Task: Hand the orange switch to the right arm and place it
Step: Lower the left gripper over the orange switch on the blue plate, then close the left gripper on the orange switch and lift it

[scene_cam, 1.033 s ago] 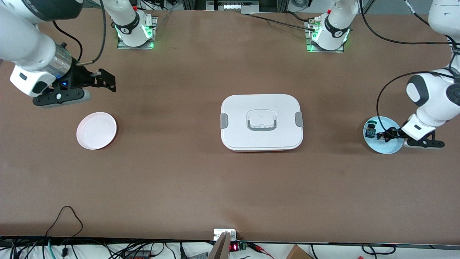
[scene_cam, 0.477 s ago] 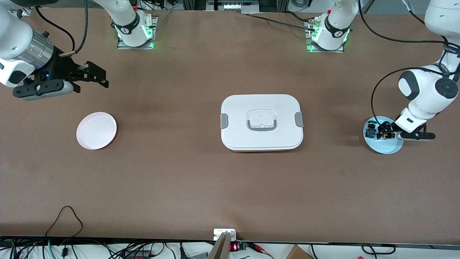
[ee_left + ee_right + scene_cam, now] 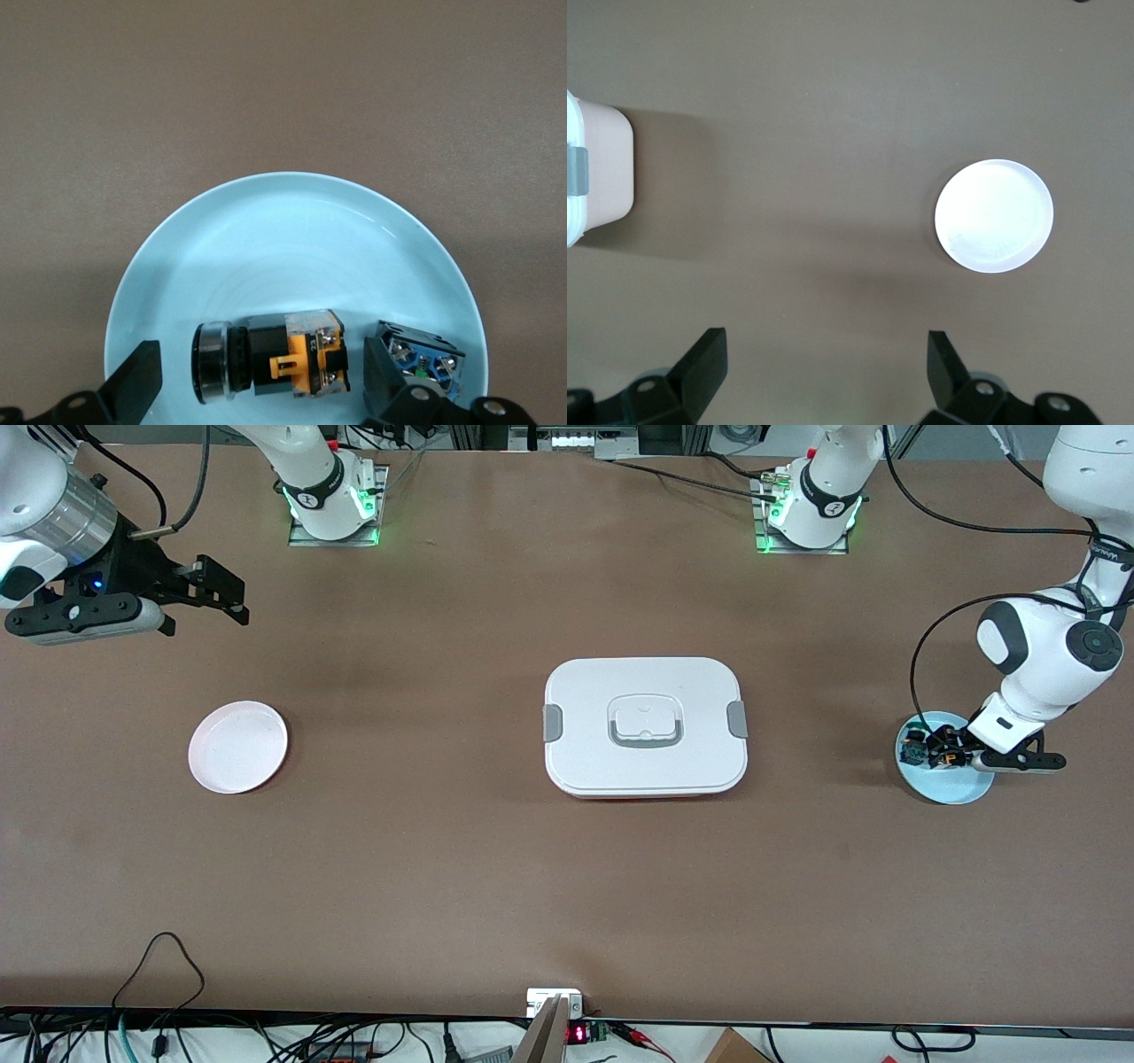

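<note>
The orange switch (image 3: pixel 275 356) lies on its side on the light blue plate (image 3: pixel 292 230), its silvery end toward one finger; in the front view it (image 3: pixel 950 759) shows as a tiny spot on that plate (image 3: pixel 964 788). My left gripper (image 3: pixel 941 750) is low over the plate. It is open (image 3: pixel 263 376), with a finger on each side of the switch and a gap at both. My right gripper (image 3: pixel 221 589) is open and empty (image 3: pixel 828 363), up in the air at the right arm's end of the table.
A small blue-and-black part (image 3: pixel 425 365) lies on the blue plate beside the switch. A white plate (image 3: pixel 237 746) sits toward the right arm's end and also shows in the right wrist view (image 3: pixel 994 215). A white lidded box (image 3: pixel 645 726) stands mid-table.
My left gripper has shifted across the blue plate and now straddles the switch. My right gripper has drawn back toward the right arm's end of the table.
</note>
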{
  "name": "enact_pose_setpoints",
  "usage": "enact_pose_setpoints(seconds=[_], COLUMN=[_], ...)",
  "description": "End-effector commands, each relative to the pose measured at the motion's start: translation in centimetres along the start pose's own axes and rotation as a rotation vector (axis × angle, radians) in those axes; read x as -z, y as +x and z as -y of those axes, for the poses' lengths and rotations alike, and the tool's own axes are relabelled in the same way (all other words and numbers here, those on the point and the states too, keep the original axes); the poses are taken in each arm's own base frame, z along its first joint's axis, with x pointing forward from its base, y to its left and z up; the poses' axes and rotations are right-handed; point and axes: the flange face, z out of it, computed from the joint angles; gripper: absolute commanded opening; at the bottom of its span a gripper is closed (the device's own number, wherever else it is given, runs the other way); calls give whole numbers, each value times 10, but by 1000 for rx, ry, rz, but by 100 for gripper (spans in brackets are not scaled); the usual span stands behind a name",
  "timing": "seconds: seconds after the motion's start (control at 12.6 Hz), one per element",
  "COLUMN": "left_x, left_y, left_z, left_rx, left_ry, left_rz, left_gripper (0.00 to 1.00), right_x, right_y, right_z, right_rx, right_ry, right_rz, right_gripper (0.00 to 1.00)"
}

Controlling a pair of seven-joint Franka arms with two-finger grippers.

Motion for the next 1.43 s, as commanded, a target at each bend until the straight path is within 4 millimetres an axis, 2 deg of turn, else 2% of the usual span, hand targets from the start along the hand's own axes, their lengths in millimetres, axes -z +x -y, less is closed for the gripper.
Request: enact_pose_setpoints(seconds=[0.0, 0.08, 0.16, 0.32, 0.48, 0.64, 1.11, 1.35], left_x=[-7, -10, -16, -16, -13, -7, 39, 83], left_y=[-2, -3, -5, -3, 2, 10, 41, 86], left_z=[-1, -1, -1, 5, 6, 8, 6, 6], left_rx=[9, 11, 15, 25, 32, 34, 9, -13], left_ry=[-4, -6, -11, -9, -5, 0, 8, -18], left_rz=[-5, -2, 7, 4, -6, -21, -25, 85], left_gripper=[100, 100, 92, 56, 40, 32, 26, 26], right_x=[-7, -10, -11, -10, -11, -11, -11, -11], right_y=[-5, -5, -5, -6, -5, -6, -10, -10], right_z=[-5, -6, -6, -5, -4, -2, -6, -6], right_rx=[8, 7, 7, 7, 9, 12, 9, 9], right_ry=[-11, -11, -11, -11, -11, -12, -11, -11], right_rz=[-2, -4, -2, -3, -3, -3, 12, 9], right_gripper=[100, 100, 100, 100, 100, 100, 100, 100])
